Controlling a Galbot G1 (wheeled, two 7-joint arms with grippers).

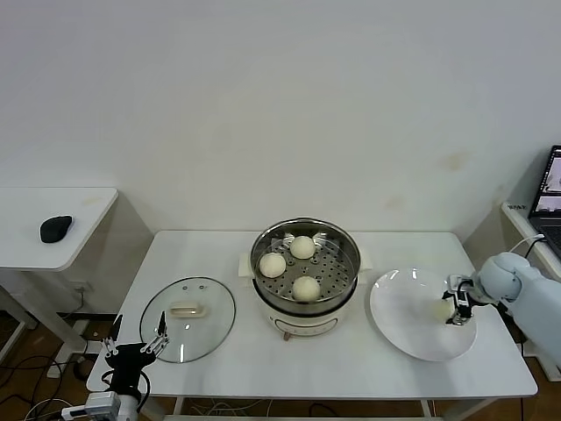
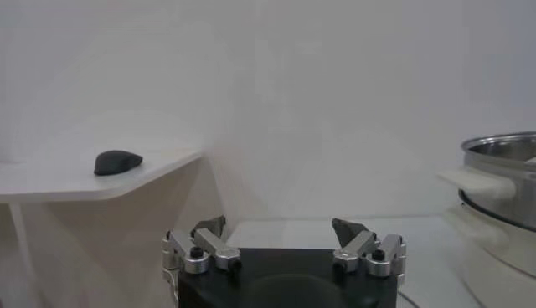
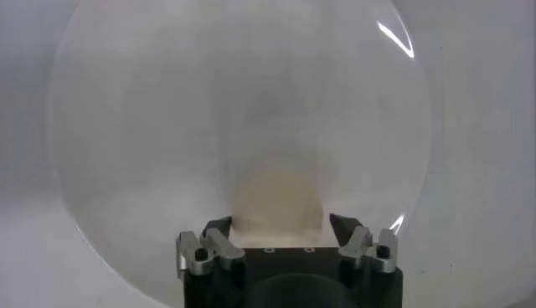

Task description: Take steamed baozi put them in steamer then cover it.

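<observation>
Three steamed baozi (image 1: 302,247) (image 1: 273,264) (image 1: 306,288) lie in the steel steamer (image 1: 346,246) at the table's middle. A fourth baozi (image 1: 441,309) (image 3: 276,197) sits on the right side of the white plate (image 1: 408,316) (image 3: 167,125). My right gripper (image 1: 453,309) (image 3: 279,222) is down on the plate with its fingers against both sides of that bun. The glass cover (image 1: 210,329) lies flat to the left of the steamer. My left gripper (image 1: 136,342) (image 2: 279,228) hangs open off the table's front left corner, holding nothing.
A side table at the far left carries a black mouse (image 1: 55,229) (image 2: 116,161). A laptop (image 1: 550,197) stands at the far right edge. The steamer's pot (image 2: 502,167) shows at the side of the left wrist view.
</observation>
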